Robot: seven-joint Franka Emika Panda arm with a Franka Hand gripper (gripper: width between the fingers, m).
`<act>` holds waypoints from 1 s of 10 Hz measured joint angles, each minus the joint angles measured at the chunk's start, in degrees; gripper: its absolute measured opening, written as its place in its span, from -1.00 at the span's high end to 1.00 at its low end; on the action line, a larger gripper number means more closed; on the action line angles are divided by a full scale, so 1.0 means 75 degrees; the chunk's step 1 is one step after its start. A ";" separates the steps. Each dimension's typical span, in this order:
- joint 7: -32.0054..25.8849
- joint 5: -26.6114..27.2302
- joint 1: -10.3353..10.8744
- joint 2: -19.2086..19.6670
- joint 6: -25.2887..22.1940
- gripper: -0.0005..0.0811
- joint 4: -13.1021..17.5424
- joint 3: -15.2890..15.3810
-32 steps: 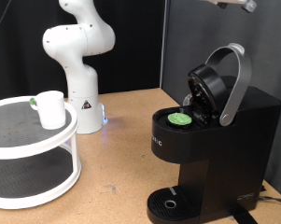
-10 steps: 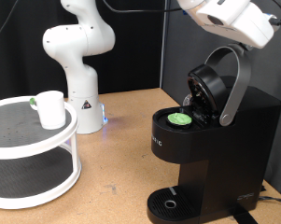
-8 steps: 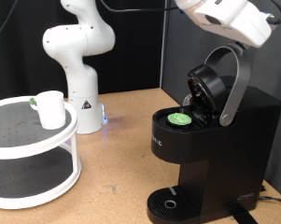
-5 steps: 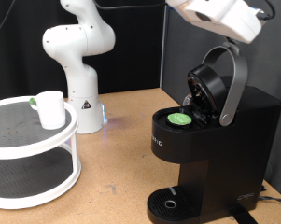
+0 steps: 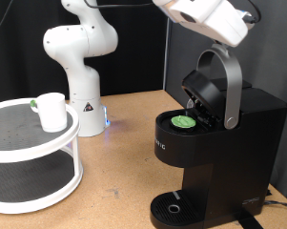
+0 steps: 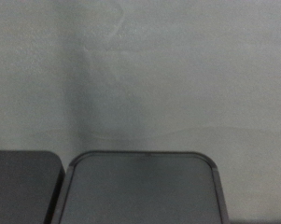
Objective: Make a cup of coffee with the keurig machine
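Change since earlier frames: robot hand has travelled toward the exterior view's left along the top edge; the lid and grey handle (image 5: pixel 231 84) of the keurig machine (image 5: pixel 229 153) stand lower and further forward than before, so the lid looks part-way pushed down.
Gripper: only the white hand body (image 5: pixel 205 17) shows, just above the handle top and seemingly touching it; fingers hidden, so cannot tell whether clenched or released.
Pod: green-topped pod (image 5: pixel 184 121) sits in the open brew chamber; lid not yet shut over it.
Cup: the cup (image 5: pixel 51 111) stands on the top tier of the white round rack (image 5: pixel 48 148) at the counter's left edge, well apart from the machine; drip tray (image 5: pixel 172 204) near the counter's front edge carries no cup.
Exterior view only: machine, pod, cup, rack, arm base (image 5: pixel 83 100) at the counter's back edge.
Wrist view only: a pale blurred surface and a dark rounded panel edge (image 6: pixel 140 191); no fingers visible; too blurred to name.
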 joint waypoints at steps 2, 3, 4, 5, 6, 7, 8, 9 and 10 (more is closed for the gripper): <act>-0.0001 -0.0095 -0.0092 -0.0050 -0.0010 0.99 -0.0042 -0.0077; -0.0011 -0.0152 -0.0140 -0.0067 -0.0054 0.99 -0.0060 -0.0130; -0.0063 -0.0291 -0.0206 -0.0084 -0.0127 0.99 -0.0071 -0.0183; -0.0169 -0.0436 -0.0268 -0.0102 -0.0179 0.99 -0.0105 -0.0254; -0.0269 -0.0542 -0.0351 -0.0114 -0.0206 0.99 -0.0160 -0.0321; -0.0367 -0.0628 -0.0427 -0.0114 -0.0216 0.99 -0.0221 -0.0384; -0.0494 -0.0690 -0.0491 -0.0111 -0.0217 0.99 -0.0301 -0.0450; -0.0636 -0.0730 -0.0559 -0.0104 -0.0216 0.99 -0.0385 -0.0510; -0.0764 -0.0770 -0.0624 -0.0089 -0.0214 0.99 -0.0459 -0.0557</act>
